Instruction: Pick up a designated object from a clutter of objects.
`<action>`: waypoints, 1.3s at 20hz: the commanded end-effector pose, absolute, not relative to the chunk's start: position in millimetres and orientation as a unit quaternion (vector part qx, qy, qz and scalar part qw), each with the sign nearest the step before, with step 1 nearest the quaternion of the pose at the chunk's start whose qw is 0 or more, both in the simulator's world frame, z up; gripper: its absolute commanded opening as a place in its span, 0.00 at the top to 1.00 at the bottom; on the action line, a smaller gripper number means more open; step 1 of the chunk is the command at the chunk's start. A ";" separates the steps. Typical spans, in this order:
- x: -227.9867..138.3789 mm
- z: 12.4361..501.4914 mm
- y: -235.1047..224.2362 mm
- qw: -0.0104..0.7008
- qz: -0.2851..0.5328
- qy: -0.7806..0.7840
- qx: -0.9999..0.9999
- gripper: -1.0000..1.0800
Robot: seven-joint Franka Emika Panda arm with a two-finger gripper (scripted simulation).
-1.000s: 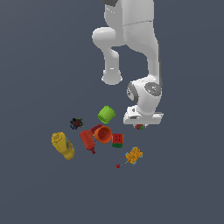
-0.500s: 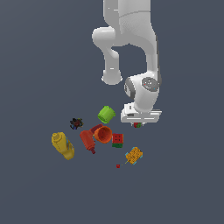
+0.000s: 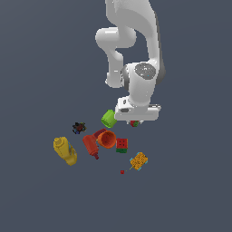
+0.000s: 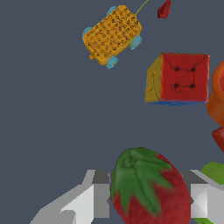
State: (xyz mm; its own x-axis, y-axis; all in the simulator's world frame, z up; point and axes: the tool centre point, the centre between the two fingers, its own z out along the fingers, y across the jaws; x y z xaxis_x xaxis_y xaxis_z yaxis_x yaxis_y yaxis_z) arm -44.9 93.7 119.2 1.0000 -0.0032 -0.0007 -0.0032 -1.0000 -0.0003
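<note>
You see the gripper (image 4: pixel 148 199) pinching the strawberry (image 4: pixel 148 188), fingers (image 4: pixel 87 203) on both its sides. In the exterior view the hand hides most of it, just below frame centre. Beyond, the orange cup (image 3: pixel 107 139) lies tipped beside the green cup (image 3: pixel 108 118); both seem empty.

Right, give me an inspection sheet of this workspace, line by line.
Surface: plain dark grey floor.
Job's thing: round red strawberry with green leafy top, between the gripper fingers.
Clutter: yellow bottle, red bottle, orange cup, green cup, red cube, orange wheeled block, dark small toy, tiny red speck.
Gripper: white gripper shut on the strawberry.
Cables: nothing seen.
Surroundings: nothing seen.
</note>
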 end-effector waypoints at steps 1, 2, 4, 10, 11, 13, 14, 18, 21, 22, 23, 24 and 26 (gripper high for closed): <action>-42.3 143.5 76.0 0.001 0.000 0.002 -1.000 1.00; -41.1 153.7 68.6 0.001 0.000 0.001 -1.000 1.00; -38.6 173.9 53.7 0.002 0.000 0.001 -1.000 1.00; -30.9 233.1 10.1 0.002 0.000 0.001 -1.000 1.00; -29.6 242.8 2.9 0.002 0.000 0.001 -1.000 1.00; -26.9 262.1 -11.5 0.002 0.000 0.001 -1.000 1.00; -25.5 271.8 -18.7 0.002 0.000 0.001 -1.000 1.00; -19.6 309.1 -46.9 0.002 0.000 0.002 -1.000 1.00; -15.5 332.7 -64.6 0.001 0.000 0.002 -1.000 1.00; -14.2 339.5 -69.8 0.001 0.000 0.002 -1.000 1.00; -12.9 345.9 -74.5 0.001 0.000 0.002 -1.000 1.00; -11.7 351.7 -79.0 0.001 0.000 0.002 -1.000 1.00; -9.5 361.9 -86.7 0.000 0.000 0.003 -1.000 1.00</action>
